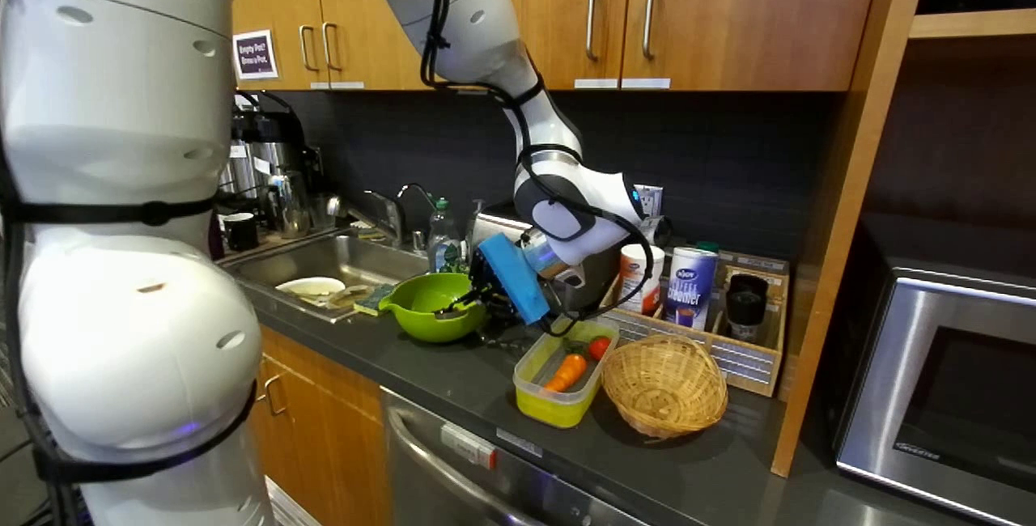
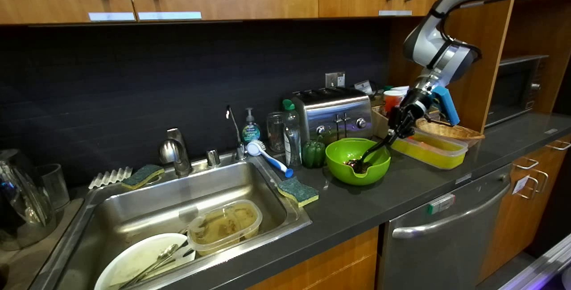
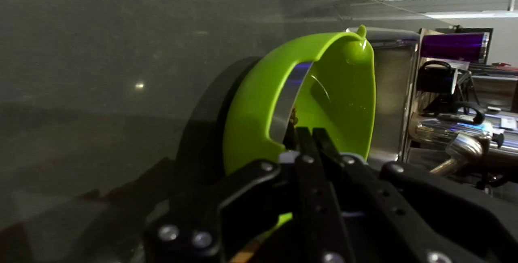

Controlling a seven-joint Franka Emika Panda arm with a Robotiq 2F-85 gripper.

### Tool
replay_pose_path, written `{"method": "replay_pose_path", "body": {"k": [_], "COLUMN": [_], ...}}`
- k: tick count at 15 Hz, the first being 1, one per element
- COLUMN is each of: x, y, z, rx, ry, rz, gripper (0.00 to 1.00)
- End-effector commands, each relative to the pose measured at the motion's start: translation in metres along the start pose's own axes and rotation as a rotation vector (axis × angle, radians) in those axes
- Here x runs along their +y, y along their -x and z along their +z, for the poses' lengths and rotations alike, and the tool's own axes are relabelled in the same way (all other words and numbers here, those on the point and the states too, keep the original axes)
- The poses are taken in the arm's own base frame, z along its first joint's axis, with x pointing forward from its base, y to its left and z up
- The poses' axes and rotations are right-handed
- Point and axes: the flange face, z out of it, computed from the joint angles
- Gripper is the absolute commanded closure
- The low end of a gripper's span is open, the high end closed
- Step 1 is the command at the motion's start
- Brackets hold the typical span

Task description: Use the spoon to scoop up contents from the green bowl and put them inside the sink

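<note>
The green bowl (image 2: 337,165) stands on the dark counter to the right of the sink (image 2: 129,221), and dark reddish-brown contents (image 2: 351,163) lie at its bottom. My gripper (image 2: 393,135) is shut on the spoon (image 2: 377,146), which looks black here. Its handle slants over the bowl's rim and its lower end reaches down among the contents, so the scoop itself cannot be made out. In the wrist view the fingertips (image 3: 303,131) nearly meet above the bowl (image 3: 253,117), hiding most of the spoon. A few brown bits show inside.
In the sink are a white dish (image 2: 127,256) with cutlery and a clear tub (image 2: 250,232) of murky liquid. A sponge (image 2: 298,191), green pepper (image 2: 313,153) and toaster (image 2: 334,111) surround the bowl. A lime container (image 1: 558,411) with a carrot and a wicker basket (image 1: 664,388) stand beyond.
</note>
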Motion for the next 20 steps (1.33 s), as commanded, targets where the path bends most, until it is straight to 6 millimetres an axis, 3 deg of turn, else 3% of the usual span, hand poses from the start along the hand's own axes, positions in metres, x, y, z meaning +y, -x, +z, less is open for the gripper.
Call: {"method": "replay_pose_path", "body": {"k": [1, 20], "x": [-0.026, -0.075], "y": [0.007, 0.017], "z": [-0.004, -0.026], "rx": [0.042, 0.148], "ry": [0.047, 0.306], "rz": [-0.006, -0.017], "gripper": [0.99, 0.99]}}
